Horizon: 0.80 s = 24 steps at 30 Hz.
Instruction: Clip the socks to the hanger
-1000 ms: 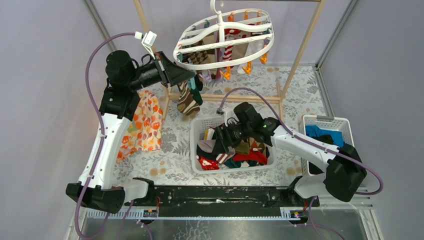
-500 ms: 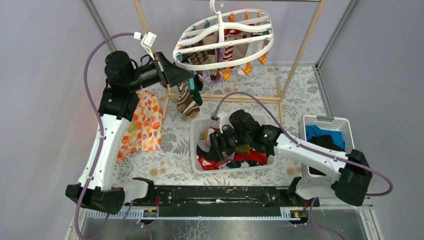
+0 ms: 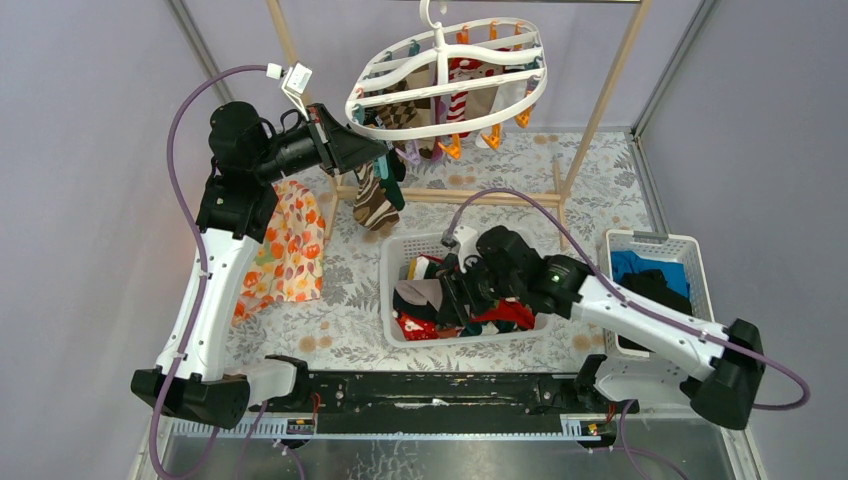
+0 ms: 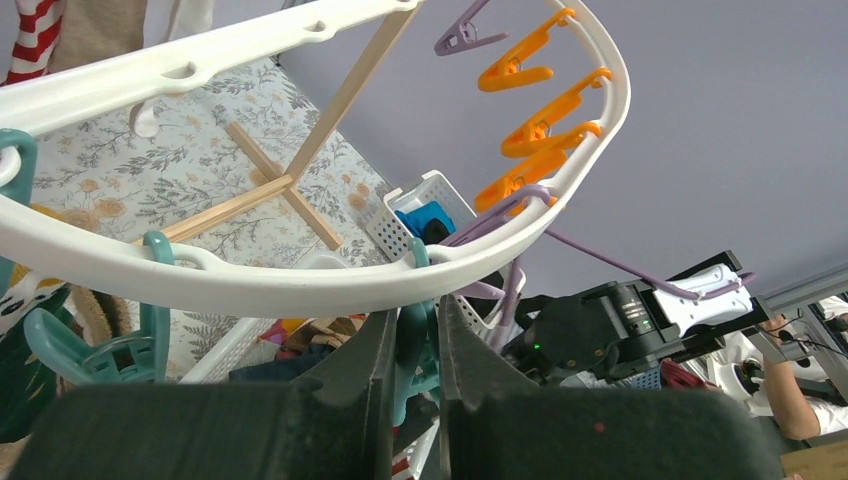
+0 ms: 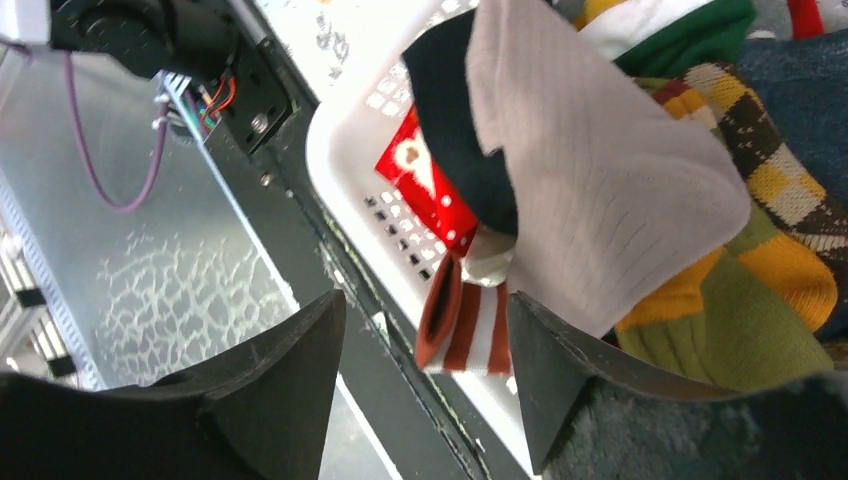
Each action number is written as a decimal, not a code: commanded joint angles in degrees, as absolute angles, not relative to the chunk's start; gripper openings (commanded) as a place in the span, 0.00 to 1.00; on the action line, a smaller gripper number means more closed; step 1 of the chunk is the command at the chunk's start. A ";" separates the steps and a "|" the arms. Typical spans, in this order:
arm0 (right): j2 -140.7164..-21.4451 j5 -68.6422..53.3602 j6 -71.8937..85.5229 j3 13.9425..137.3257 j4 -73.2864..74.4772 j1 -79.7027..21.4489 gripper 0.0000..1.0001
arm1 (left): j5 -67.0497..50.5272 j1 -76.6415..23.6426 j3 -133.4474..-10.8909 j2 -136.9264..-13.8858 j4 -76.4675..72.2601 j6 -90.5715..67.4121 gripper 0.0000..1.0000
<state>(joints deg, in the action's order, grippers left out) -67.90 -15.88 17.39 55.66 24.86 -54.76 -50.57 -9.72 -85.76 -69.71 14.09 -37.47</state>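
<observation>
socks [image 5: 620, 200] lay in basket [image 3: 386, 290]; open right end effector [image 5: 425, 320] would best pinch one cuff; left end effector [image 4: 412, 318] clamped teal clip [image 4: 416, 370].

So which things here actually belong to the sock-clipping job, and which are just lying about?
Job:
- socks in the white basket
- hanger
- teal clip, pinched by the left gripper
- right gripper, open over the basket

Lying about:
- orange floral cloth
- side basket of blue and black clothes
- wooden rack
</observation>
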 commanded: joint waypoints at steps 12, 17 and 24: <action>-63.97 -24.62 -6.24 56.05 29.65 -56.04 0.66 | -51.50 -9.60 -86.42 -68.20 14.64 -36.75 0.05; -65.82 -22.25 -7.65 56.52 29.28 -58.73 0.63 | -51.55 -9.58 -86.58 -68.36 14.78 -36.65 0.05; -67.84 -19.82 -9.56 56.42 30.00 -61.87 0.58 | -51.59 -9.58 -86.66 -68.47 15.05 -36.50 0.05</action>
